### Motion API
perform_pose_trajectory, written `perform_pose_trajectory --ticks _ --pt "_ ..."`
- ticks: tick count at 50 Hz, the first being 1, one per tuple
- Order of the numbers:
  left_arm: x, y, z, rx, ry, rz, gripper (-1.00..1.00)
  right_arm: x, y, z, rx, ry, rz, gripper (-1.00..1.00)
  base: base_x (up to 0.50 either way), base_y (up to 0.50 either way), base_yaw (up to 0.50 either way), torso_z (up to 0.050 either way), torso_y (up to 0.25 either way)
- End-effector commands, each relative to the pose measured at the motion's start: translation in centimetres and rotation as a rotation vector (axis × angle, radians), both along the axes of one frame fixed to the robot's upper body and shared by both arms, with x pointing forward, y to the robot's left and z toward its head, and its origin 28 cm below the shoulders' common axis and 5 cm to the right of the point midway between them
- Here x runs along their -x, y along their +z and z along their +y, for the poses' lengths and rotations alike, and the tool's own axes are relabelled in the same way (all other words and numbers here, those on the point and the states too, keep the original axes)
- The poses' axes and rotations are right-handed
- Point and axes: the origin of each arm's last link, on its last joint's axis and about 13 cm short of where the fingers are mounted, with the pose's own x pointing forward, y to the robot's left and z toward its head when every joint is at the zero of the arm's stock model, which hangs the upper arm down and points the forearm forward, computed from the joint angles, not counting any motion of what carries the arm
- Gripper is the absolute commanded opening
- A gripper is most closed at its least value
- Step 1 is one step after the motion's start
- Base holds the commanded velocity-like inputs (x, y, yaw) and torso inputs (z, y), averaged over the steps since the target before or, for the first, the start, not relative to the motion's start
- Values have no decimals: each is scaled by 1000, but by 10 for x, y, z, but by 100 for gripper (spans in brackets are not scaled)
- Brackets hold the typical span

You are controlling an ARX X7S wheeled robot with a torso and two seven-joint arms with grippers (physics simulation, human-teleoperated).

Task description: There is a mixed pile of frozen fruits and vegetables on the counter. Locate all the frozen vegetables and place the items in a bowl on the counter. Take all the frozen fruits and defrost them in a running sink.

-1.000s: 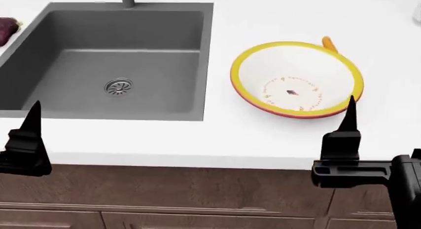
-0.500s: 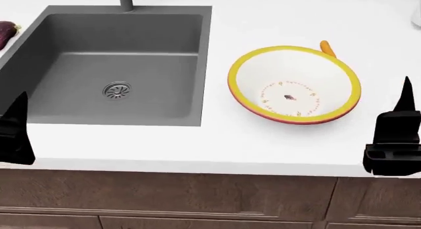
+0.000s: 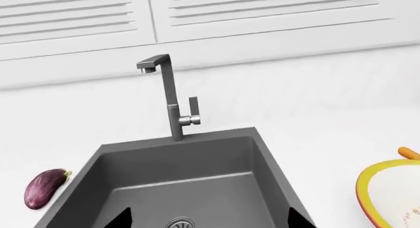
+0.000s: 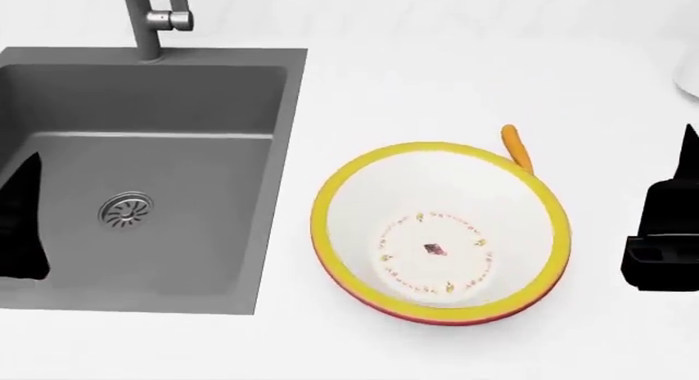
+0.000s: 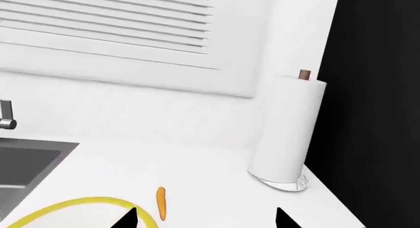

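- Landmark: bowl (image 4: 440, 232), white w/ yellow rim, sits on the desk (image 4: 437, 85) just beside the sink (image 4: 142, 175); nothing in it yet.
- Carrot (image 4: 516, 147) lies on the desk touching or nearly touching the bowl's far rim, on the side away from the sink. Also seen in right wrist view (image 5: 161, 203), lengthwise between the fingertip silhouettes.
- Purple veg (image 3: 45, 187) rests on the desk beyond the sink from the bowl, well apart from it. We see no fruits in any view.
- Right gripper (image 5: 204, 219): tips spread wide, nothing held. It hovers beside the bowl, opposite the sink.
- Left gripper (image 3: 208, 220): tips also wide apart, empty, over the sink.
- Our judgement: step in hand = right arm approach to carrot. Recommend coming down from above, jaws across the slim body near its middle, clear of the rim so the bowl isn't nudged; lift straight, then release low over the bowl centre.
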Motion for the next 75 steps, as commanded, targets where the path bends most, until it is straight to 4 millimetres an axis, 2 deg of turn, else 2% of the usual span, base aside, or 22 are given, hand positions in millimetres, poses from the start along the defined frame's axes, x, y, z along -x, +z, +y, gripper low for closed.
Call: perform_pose_trajectory --ticks 1,6,14,26,41,44,45,46,50,52,56,59,60,64,66,71,75 --pt "6 1 4 36 -21 -25 100 -1 -2 -2 -59 71 5 100 500 0 0 0 0" --pt "13 3 5 27 -39 -29 100 -3 -6 -1 -84 69 28 100 500 -52 0 0 0" --pt "11 -1 4 32 -40 -11 100 4 -7 3 -38 92 27 100 500 -224 0 0 1" --pt "11 -3 4 34 -40 -4 100 5 -12 3 -76 103 43 100 500 -96 0 0 2" --pt "18 -2 6 34 -50 6 100 -1 -7 10 -114 137 95 100 432 -78 0 0 3" --pt "19 -1 6 17 -54 12 100 -13 3 12 -54 130 192 100 0 0 0 0 0" --pt "20 -1 6 18 -52 12 100 -14 3 13 -48 153 208 100 0 0 0 0 0" --pt "20 -1 6 20 -47 12 100 -19 -1 17 -43 180 302 100 0 0 0 0 0" --pt "24 -4 7 17 -51 16 100 -34 4 22 -116 221 335 100 0 0 0 0 0" --pt "22 -4 6 35 -50 26 100 -41 1 26 -121 312 441 100 0 0 0 0 0" --pt "21 -4 8 36 -45 34 100 -50 5 30 -183 280 480 100 0 0 0 0 0" --pt "22 -5 9 52 -44 38 100 -52 8 34 -246 287 589 100 0 0 0 0 0" --pt "22 -6 8 51 -48 36 100 -55 12 35 -190 295 577 100 0 0 0 0 0" --pt "23 -9 8 55 -55 45 100 -67 15 38 -277 279 611 100 0 0 0 0 0" --pt "22 -9 9 47 -58 48 100 -72 10 39 -256 295 687 100 0 0 0 0 0" --pt "24 -4 11 67 -65 57 100 -90 3 41 -243 265 729 100 0 0 0 0 0" --pt "29 -10 13 76 -78 73 100 -105 0 33 -241 221 720 100 0 0 0 0 0"
